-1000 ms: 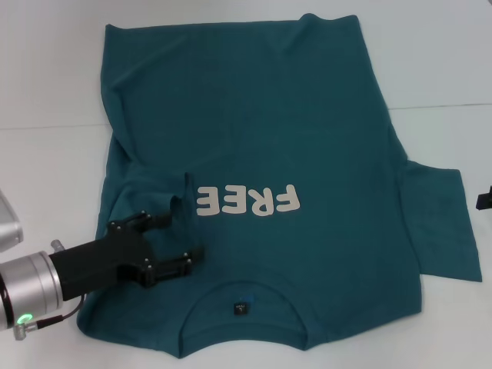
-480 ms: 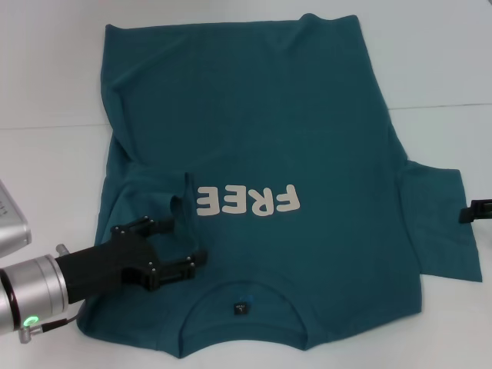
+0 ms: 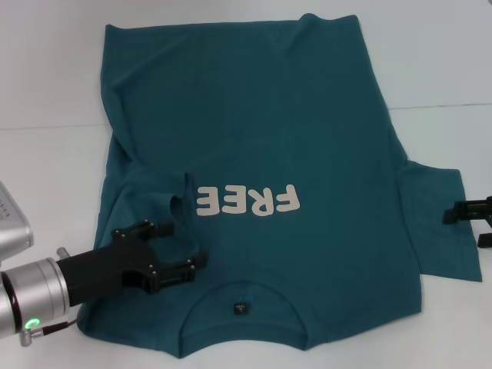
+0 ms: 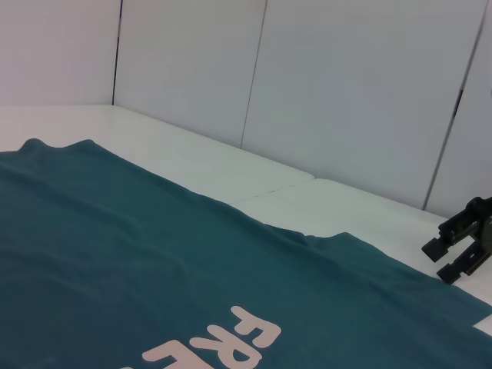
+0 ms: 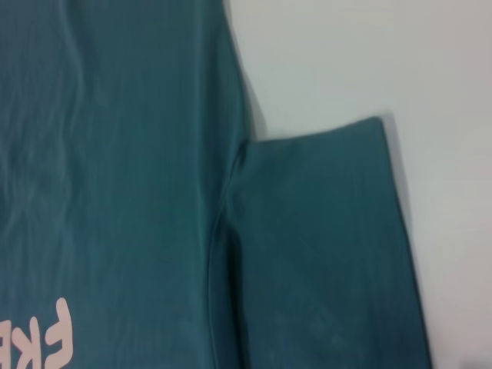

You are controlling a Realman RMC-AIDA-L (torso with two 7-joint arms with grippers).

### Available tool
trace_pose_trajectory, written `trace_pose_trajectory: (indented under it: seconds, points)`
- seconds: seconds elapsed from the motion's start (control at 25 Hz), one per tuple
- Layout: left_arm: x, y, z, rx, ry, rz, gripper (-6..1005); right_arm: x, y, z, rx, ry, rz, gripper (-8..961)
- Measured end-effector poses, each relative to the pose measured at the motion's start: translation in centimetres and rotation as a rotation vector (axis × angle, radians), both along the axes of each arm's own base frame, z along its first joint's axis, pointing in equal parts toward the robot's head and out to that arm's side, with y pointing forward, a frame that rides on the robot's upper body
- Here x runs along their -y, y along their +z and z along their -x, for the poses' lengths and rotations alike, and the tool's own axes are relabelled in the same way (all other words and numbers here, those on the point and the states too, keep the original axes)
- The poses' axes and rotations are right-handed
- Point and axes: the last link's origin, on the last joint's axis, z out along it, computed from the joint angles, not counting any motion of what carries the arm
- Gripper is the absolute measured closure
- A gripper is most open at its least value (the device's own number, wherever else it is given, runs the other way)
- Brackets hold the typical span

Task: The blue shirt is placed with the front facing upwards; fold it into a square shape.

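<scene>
The blue shirt [image 3: 292, 131] lies front up on the white table, its cream "FREE" lettering [image 3: 246, 200] facing me and a small black neck label [image 3: 241, 308] at the near collar. One sleeve is folded in over the chest, with a raised fold [image 3: 181, 204] beside the letters. My left gripper [image 3: 188, 244] hovers open just near that fold, holding nothing. The other sleeve [image 3: 442, 223] lies flat and spread, as the right wrist view confirms [image 5: 323, 246]. My right gripper [image 3: 466, 228] stands open at that sleeve's outer edge; the left wrist view shows it too [image 4: 446, 260].
The white table [image 3: 46, 92] surrounds the shirt, with a seam line running across it at the far side. Grey wall panels [image 4: 346, 92] stand behind the table.
My left gripper has sunk slightly, staying near the folded sleeve. My right gripper has come in from the right edge to the flat sleeve.
</scene>
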Motion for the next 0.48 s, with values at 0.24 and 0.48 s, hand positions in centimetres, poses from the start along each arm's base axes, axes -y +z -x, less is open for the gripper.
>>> trace_pose_trajectory:
  seconds: [0.24, 0.48]
  points:
    - [-0.03, 0.0, 0.01, -0.001, 0.001, -0.001, 122, -0.08, -0.21, -0.07, 0.003, 0.0, -0.001, 68]
    - [-0.16, -0.01, 0.08, -0.007, 0.007, -0.007, 122, -0.12, -0.3, -0.08, -0.002, -0.003, -0.009, 77]
